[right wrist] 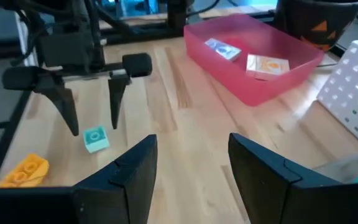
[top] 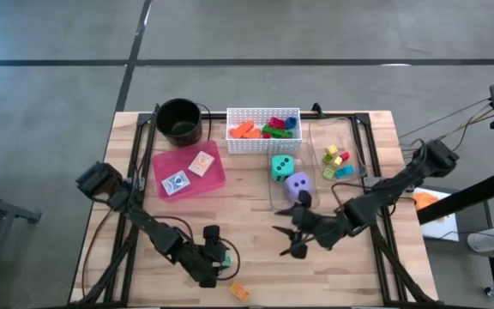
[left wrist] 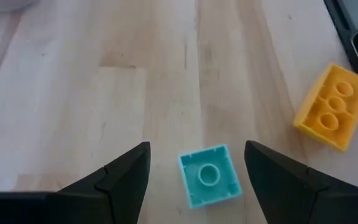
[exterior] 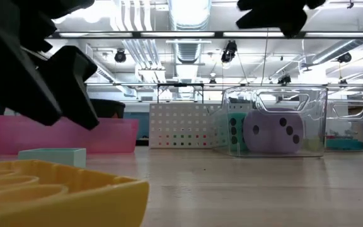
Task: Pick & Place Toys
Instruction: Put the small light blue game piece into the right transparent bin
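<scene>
Your left gripper [right wrist: 91, 109] hangs over the small teal block [left wrist: 210, 175] with its fingers apart and pointing down, one on each side of the block and neither touching it, which reads as a line-up for a pinch rather than a grip already made. The yellow block [left wrist: 333, 107] lies near the teal block, on the side away from the pink tray [top: 189, 172], and looks like the only other loose toy at this end of the bench [top: 256, 210]. Your right gripper [top: 297, 232] is in motion with its fingers apart and empty, beyond the teal block toward the clear bin [exterior: 276, 121], aimed back at the left arm. The purple die [exterior: 273, 132] and the teal die [top: 282, 167] already sit in that clear bin, the cards [right wrist: 247, 57] lie in the pink tray, and more blocks fill the white basket [top: 264, 130], so sorting seems well along. Both wrist views show you the gaps between fingers and teal block; the right wrist view alone shows how high the fingertips stand off the bench, and the low view confirms the dice sit behind clear walls.
</scene>
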{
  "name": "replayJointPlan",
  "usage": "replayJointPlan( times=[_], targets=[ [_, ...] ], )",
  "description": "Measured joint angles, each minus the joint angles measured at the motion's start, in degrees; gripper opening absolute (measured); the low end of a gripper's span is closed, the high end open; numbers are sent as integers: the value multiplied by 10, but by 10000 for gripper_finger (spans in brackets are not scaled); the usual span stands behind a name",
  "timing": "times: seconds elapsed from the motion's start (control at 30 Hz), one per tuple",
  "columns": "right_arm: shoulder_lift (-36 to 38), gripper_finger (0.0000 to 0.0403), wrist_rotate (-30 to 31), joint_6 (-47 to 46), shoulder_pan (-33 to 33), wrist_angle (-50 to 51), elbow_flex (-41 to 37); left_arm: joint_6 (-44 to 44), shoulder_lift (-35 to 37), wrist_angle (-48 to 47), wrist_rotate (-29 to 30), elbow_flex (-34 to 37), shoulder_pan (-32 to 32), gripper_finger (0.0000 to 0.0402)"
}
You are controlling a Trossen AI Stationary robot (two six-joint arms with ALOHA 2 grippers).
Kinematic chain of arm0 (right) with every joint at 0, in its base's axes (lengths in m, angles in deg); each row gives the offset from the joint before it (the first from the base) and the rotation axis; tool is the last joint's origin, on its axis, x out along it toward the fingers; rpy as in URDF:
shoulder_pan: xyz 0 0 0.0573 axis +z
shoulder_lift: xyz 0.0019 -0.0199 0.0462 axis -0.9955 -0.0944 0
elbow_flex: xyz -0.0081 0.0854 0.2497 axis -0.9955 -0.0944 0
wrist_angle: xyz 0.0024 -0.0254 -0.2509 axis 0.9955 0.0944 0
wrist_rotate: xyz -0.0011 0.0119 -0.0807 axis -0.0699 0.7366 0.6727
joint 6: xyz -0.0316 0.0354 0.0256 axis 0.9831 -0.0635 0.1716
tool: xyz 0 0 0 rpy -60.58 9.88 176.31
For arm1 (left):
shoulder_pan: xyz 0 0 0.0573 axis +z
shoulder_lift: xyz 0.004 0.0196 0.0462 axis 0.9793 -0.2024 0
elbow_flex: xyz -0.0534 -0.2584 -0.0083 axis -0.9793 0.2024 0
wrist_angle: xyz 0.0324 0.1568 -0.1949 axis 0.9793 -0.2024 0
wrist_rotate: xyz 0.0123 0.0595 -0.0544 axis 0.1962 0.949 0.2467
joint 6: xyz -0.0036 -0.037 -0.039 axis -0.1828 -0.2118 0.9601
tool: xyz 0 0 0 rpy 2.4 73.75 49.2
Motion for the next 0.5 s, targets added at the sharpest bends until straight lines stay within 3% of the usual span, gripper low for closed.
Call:
replayJointPlan(
  times=[0.5],
  targets=[
    [-106,199,-2,11,-9,-3,119,24,-59,-1,9,-1,-4,260]
  ],
)
